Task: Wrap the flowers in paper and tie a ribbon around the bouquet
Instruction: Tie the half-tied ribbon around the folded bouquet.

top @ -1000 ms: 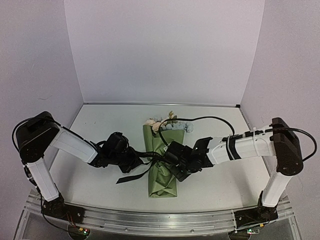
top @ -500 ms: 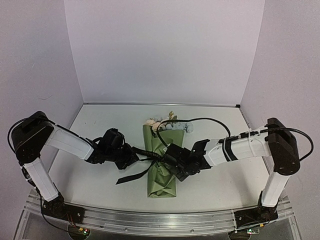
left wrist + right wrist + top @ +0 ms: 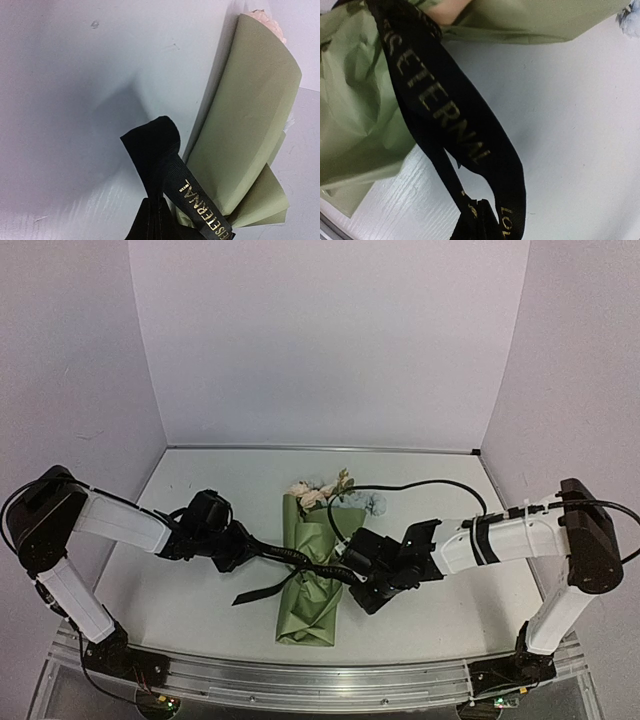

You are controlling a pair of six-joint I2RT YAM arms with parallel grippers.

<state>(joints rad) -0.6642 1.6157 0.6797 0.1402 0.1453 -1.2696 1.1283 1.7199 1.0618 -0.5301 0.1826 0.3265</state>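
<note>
Black ribbon is stretched across the olive-paper bouquet, its ends pinched by the left end effector and right end effector, likely to cinch a tie.

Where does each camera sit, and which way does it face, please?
Top external: above and behind the arms, looking down on the table; both arms show, left claw and right claw at the bouquet.
Left wrist: low beside the bouquet, facing it along the ribbon; the left claw's tips show at the bottom edge.
Right wrist: close over ribbon and paper; the right claw's tips show at the bottom edge.
All three share the ribbon and olive paper.
</note>
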